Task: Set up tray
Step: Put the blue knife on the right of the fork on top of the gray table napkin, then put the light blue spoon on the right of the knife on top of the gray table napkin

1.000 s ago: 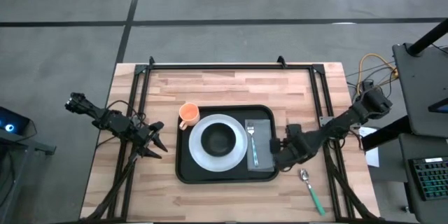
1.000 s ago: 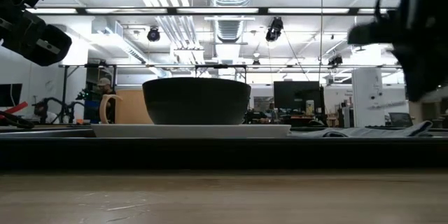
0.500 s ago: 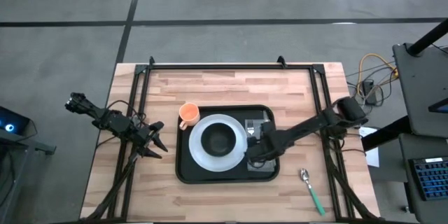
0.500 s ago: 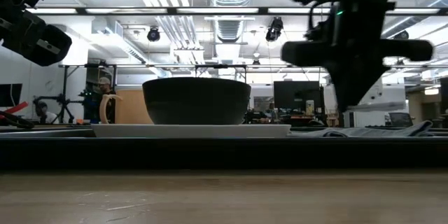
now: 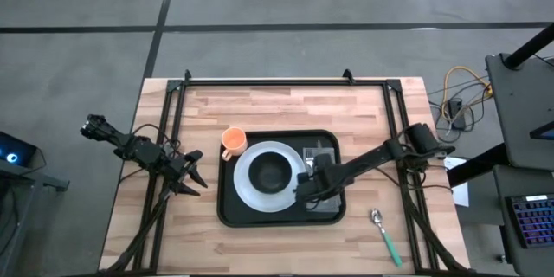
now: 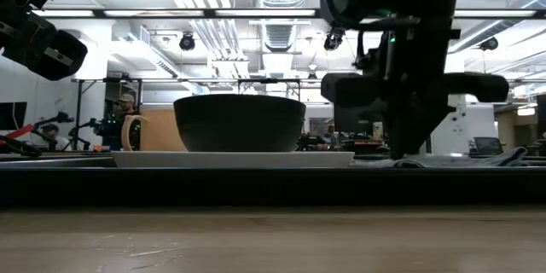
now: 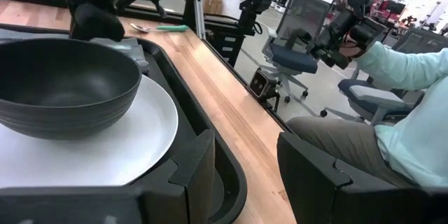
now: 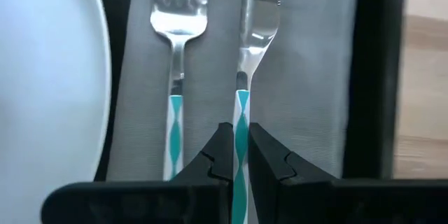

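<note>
The black tray (image 5: 227, 216) holds a white plate (image 5: 247, 195) with a dark bowl (image 5: 270, 171). On the tray's right part a grey napkin (image 5: 331, 151) lies flat, with a fork (image 8: 175, 42) on it. My right gripper (image 8: 240, 129) is low over the napkin (image 8: 308, 77), shut on a knife (image 8: 255, 14) that lies parallel to the fork. In the low view this gripper (image 6: 409, 149) reaches down to napkin level. My left gripper (image 5: 197, 177) waits, open, left of the tray. An orange cup (image 5: 232, 142) stands at the tray's far-left corner. My right gripper pinches the knife's teal-and-white handle (image 8: 241, 108) between its two fingers, just behind the blade. The fingers come from above, pointing down, one on each side of the handle. The knife is level above the napkin beside the fork; whether it rests on the cloth I cannot tell.
A spoon with a green handle (image 5: 382, 232) lies on the wooden table right of the tray, near the front edge. The tray's raised rim (image 8: 378, 77) runs close beside the napkin. A seated person (image 7: 392, 70) is beyond the table's near side.
My right gripper has moved from beside the tray's right rim toward the table's left, over the napkin, and has come down lower. The knife now shows next to the fork on the napkin.
</note>
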Robot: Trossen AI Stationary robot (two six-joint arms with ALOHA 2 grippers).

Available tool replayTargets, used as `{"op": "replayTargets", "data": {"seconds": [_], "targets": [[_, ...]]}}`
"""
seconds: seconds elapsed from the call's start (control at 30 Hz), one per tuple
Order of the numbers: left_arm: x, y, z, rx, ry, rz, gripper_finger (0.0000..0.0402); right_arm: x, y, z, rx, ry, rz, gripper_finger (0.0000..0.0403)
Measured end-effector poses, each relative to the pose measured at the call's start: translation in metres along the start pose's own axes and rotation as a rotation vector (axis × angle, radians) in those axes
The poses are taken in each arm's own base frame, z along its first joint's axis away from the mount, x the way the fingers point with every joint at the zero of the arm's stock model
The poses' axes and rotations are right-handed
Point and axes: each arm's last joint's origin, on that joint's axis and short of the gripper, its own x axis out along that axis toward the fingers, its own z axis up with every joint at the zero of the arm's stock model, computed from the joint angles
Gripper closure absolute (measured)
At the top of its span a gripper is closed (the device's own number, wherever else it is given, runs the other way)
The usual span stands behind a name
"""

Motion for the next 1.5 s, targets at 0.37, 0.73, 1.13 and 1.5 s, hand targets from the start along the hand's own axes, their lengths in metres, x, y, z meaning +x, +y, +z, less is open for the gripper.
{"op": "replayTargets", "data": {"seconds": [0.37, 0.73, 1.13, 1.5], "targets": [[0.000, 0.000, 0.000, 0.005, -0.001, 0.000, 0.0265, 0.012, 0.008, -0.007, 0.010, 0.018, 0.030, 0.0389], [0.000, 0.000, 0.000, 0.007, -0.001, -0.002, 0.0265, 0.001, 0.004, -0.002, -0.054, 0.038, 0.036, 0.0324], [0.000, 0.000, 0.000, 0.000, 0.001, -0.002, 0.0265, -0.032, -0.016, -0.030, -0.278, 0.043, 0.105, 0.0292], [0.000, 0.000, 0.000, -0.001, 0.002, -0.001, 0.0265, -0.063, -0.074, -0.093, -0.296, 0.191, -0.064, 0.0234]]}}
